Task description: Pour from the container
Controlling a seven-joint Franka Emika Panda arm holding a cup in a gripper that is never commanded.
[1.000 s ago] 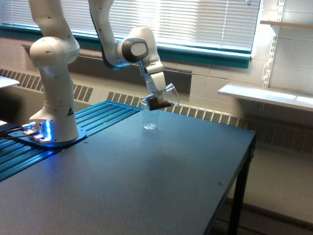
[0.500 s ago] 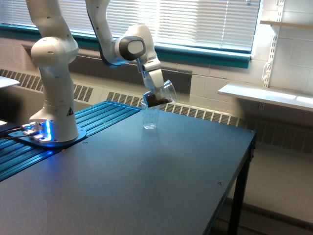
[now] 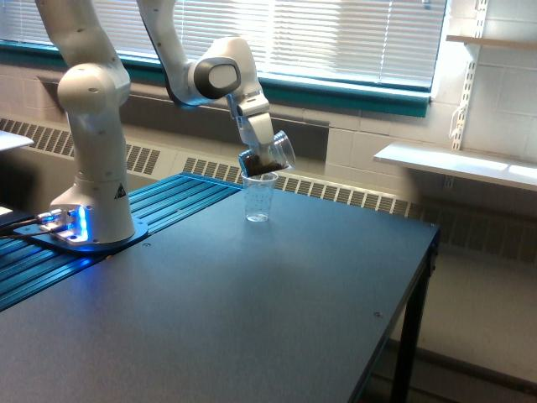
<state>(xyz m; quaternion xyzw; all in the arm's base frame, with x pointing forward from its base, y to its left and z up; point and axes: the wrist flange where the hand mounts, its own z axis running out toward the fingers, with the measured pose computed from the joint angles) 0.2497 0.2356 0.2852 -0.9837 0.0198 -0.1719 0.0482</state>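
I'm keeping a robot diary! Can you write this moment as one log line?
step: pouring | end effector: shut on tilted clear cup, dark contents inside | target: upright speckled cup on table, directly below

Small transparent tapered plastic cup point(image 3: 270, 154), smooth-walled, held in the air above the dark tabletop. Tipped steeply over, open mouth raised toward the exterior view's right, base lowered toward the exterior view's left. Dark brown contents gathered at the lowered base end, filling roughly the lower half. Base end poised directly over the open rim of a second clear cup standing upright below, very close to it; contact between the two impossible to judge.
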